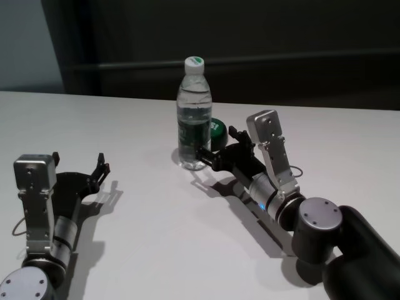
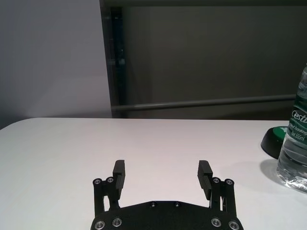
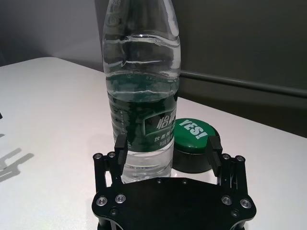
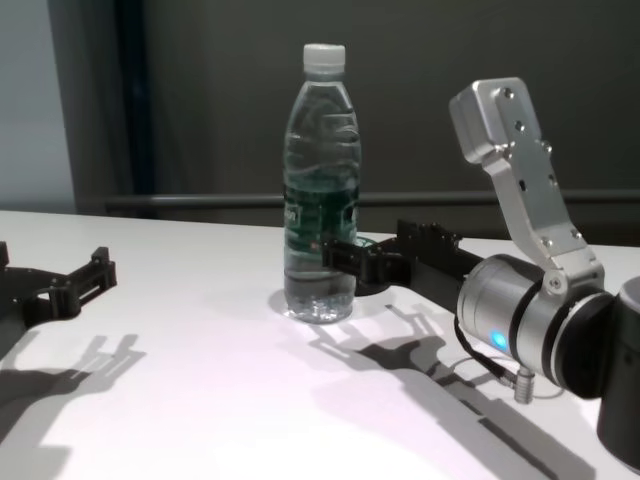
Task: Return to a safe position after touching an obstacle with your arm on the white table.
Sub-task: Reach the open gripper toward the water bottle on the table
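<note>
The obstacle, a tall clear water bottle point(image 1: 194, 119) with a white cap and a dark green label, stands upright on the white table point(image 1: 144, 250). My right gripper point(image 1: 219, 147) is open, low over the table, right at the bottle's lower part. In the right wrist view the bottle point(image 3: 141, 96) stands just beyond the open gripper point(image 3: 167, 148), close to one fingertip point(image 3: 121, 146); I cannot tell if they touch. The chest view shows the bottle point(image 4: 321, 190) with that gripper point(image 4: 350, 262) beside it. My left gripper point(image 1: 80, 164) is open and empty, far from the bottle.
A low round dark object with a green "YES!" top point(image 3: 192, 143) sits just behind the bottle, beyond my right gripper; it also shows in the head view point(image 1: 217, 131). A dark wall with a rail runs behind the table's far edge.
</note>
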